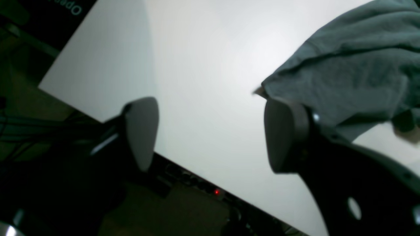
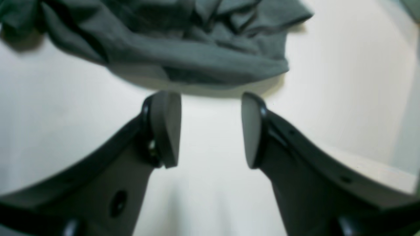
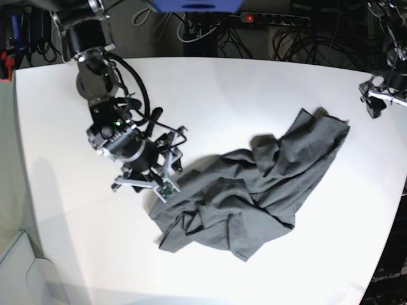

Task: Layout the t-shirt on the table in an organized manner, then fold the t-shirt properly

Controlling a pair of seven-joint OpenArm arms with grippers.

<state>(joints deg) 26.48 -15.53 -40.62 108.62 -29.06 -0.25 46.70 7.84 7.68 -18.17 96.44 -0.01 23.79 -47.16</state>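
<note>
on the table [image 3: 57, 210], toward its near edge, the t-shirt [image 3: 254, 190] lies crumpled. just beside its left edge the right gripper [image 2: 210, 131] has its jaws apart and empty. farther away, the left gripper [image 1: 210, 131] is wide apart, empty too.

Bare counter [image 3: 222, 89] stretches wide open behind and to either side of the crumpled t-shirt [image 3: 254, 184]. Only that heap blocks the middle, with the right claw [image 3: 154, 180] moving in the air beside its edge.

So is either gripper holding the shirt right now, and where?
Neither. Both the left gripper and right gripper are open with nothing between them; the t-shirt lies crumpled on the table.
</note>
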